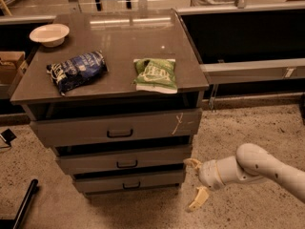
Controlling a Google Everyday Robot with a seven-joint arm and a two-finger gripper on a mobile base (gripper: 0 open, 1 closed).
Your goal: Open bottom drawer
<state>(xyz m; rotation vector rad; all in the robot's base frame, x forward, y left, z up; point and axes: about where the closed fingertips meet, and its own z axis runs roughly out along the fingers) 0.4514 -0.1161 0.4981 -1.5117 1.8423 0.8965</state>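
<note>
The bottom drawer (128,181) is the lowest grey front of three in the cabinet, with a small dark centre pull handle (131,185). It looks closed, set back under the middle drawer (125,159). The top drawer (116,127) carries a white scratch at its right end. My gripper (195,185) hangs low to the right of the cabinet, beside the bottom drawer's right end and apart from it. Its two pale fingers (198,199) are spread open and hold nothing.
On the cabinet top (119,37) lie a blue chip bag (76,70), a green chip bag (155,74) and a white bowl (49,34). A dark counter (252,68) runs along the right. A dark pole (24,204) lies on the speckled floor at lower left.
</note>
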